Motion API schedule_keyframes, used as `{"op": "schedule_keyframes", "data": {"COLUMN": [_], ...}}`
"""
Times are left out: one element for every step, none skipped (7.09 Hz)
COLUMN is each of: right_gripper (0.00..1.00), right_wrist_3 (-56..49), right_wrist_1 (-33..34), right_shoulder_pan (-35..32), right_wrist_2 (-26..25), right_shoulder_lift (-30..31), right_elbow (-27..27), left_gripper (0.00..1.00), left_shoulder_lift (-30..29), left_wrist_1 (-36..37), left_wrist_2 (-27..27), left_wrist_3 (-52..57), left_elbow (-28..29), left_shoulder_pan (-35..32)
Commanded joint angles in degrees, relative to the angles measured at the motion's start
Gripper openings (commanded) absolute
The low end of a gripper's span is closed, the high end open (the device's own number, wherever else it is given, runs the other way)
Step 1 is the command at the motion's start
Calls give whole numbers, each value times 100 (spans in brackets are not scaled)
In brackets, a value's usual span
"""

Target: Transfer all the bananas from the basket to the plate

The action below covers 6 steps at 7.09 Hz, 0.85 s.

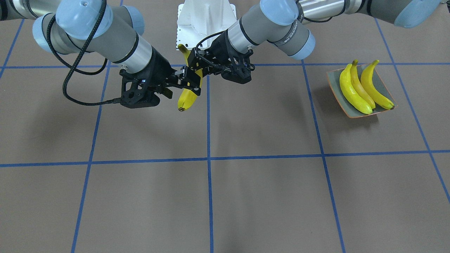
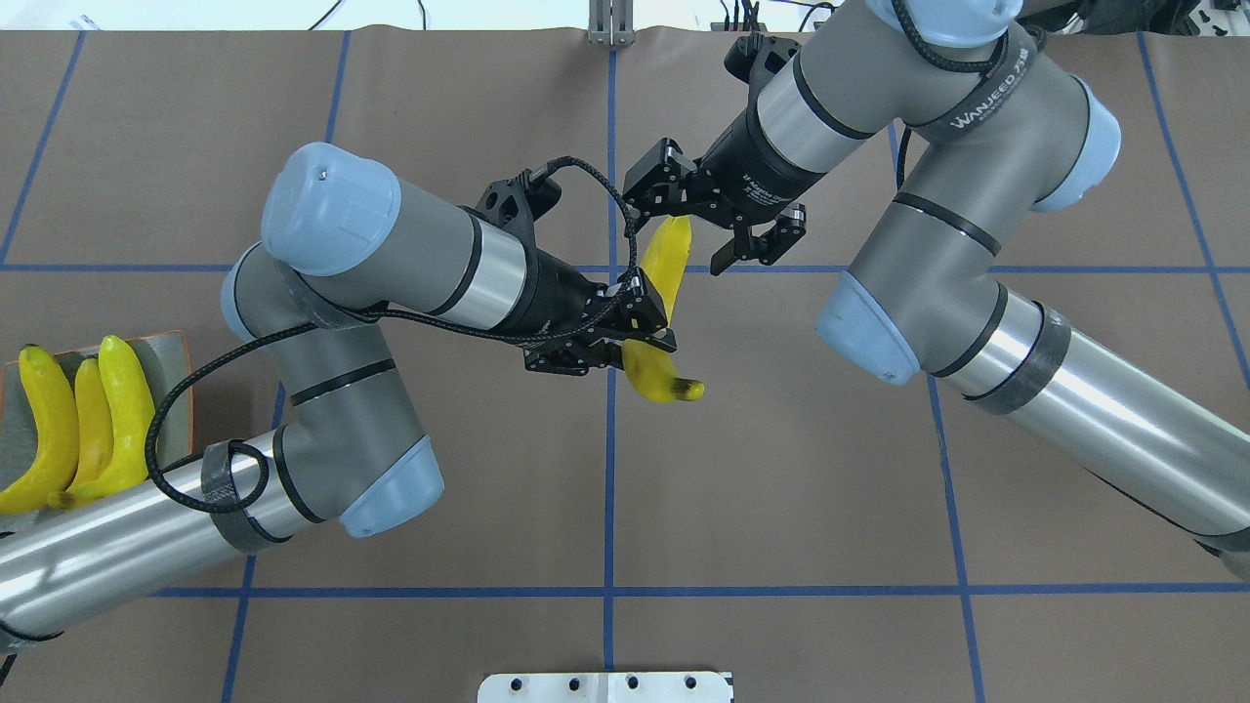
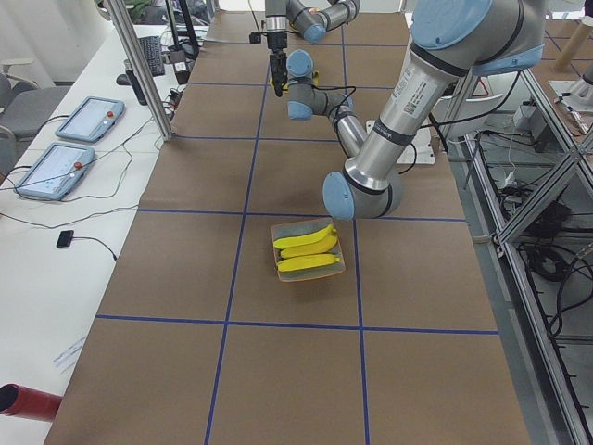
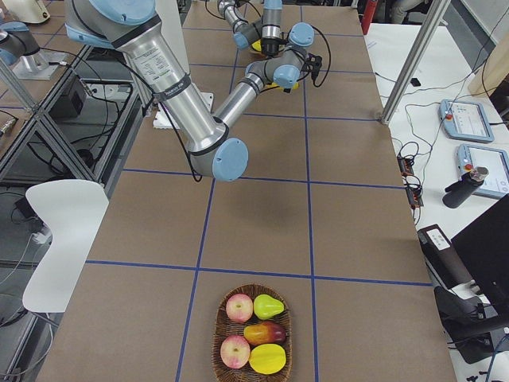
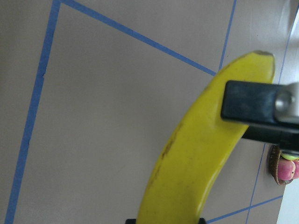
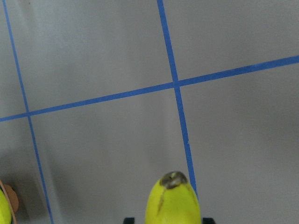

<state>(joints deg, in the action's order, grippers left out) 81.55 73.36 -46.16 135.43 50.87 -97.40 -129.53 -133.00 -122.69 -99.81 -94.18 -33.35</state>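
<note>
My left gripper (image 2: 640,317) is shut on the middle of a yellow banana (image 2: 649,376) and holds it in the air over the table's centre line. It shows the same way in the front view, gripper (image 1: 195,70) on banana (image 1: 186,100). My right gripper (image 2: 679,234) is open, its fingers spread on either side of that banana's far end. The banana's tip shows in the right wrist view (image 6: 173,200). Three bananas (image 1: 355,89) lie side by side on the grey-green plate (image 1: 334,80) at my far left. The basket (image 4: 219,318) at my far right holds no banana.
The basket holds apples, a pear and a mango (image 4: 266,358). The robot's white base (image 1: 205,17) stands between the arms. Blue tape lines grid the brown table. A side bench with tablets (image 3: 88,119) runs along the far edge.
</note>
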Motion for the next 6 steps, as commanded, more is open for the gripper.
{"op": "schedule_keyframes", "data": {"right_gripper": [100,100,100,100,100,100], "right_wrist_3": [10,-8,-8,-34,-86,-87], "right_wrist_1": [-15,-23,-6,-6,-6,3], "right_shoulder_pan": [-426,-742,-928,-1034,-1053,-1053], "right_wrist_2": [489,623,581,468,266,73], "right_shoulder_lift": [142,308,397,563,660,696], "right_elbow": [-112,-121,-121,-130,-112,-86], "left_gripper": [0,0,0,0,0,0], "left_shoulder_lift": [67,425,950,1564,2406,2997], "left_wrist_1": [124,160,152,161,161,161], "left_wrist_2": [-9,0,26,35,35,44], "left_wrist_3": [-64,-352,-1086,-1424,-1488,-1689], "left_elbow": [5,-152,-536,-1079,-1685,-1996], "left_shoulder_pan": [-66,-189,-433,-706,-848,-1006]}}
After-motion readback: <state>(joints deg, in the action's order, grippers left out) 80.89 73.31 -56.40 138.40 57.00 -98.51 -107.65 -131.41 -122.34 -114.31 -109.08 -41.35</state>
